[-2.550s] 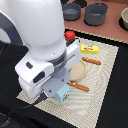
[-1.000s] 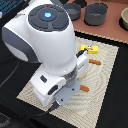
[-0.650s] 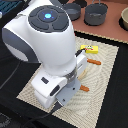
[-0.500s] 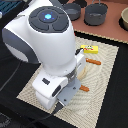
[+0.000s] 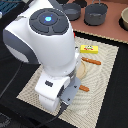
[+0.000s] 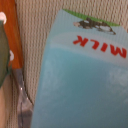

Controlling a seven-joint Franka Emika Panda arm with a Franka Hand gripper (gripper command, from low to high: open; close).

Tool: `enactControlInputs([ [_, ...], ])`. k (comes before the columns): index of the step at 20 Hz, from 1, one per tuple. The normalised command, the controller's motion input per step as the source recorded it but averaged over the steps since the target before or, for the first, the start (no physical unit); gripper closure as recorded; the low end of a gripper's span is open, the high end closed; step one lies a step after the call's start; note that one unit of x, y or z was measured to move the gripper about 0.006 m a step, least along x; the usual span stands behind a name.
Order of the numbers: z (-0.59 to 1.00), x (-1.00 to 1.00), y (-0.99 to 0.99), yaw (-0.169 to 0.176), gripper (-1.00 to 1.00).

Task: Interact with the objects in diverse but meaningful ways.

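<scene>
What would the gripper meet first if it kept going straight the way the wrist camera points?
Most likely the pale blue milk carton, which fills most of the wrist view directly ahead. The jaws themselves are not visible, and how much gap remains is unclear.

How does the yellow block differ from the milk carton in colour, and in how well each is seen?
The yellow block is bright yellow; the milk carton is pale blue with red "MILK" lettering. The block shows whole but small in the exterior view; the carton fills the wrist view, only partly framed. Both lie on the beige mat.
</scene>
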Motion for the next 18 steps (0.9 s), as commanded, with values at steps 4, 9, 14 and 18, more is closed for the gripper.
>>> enactControlInputs([
  [4, 0.0, 0.03, -0.39, 0.0, -1.0],
  [9, 0.0, 0.0, -0.25, 0.01, -1.0],
  [14, 0.07, 0.01, -0.08, 0.027, -1.0],
  [18, 0.13, 0.09, -0.04, 0.026, 1.0],
])
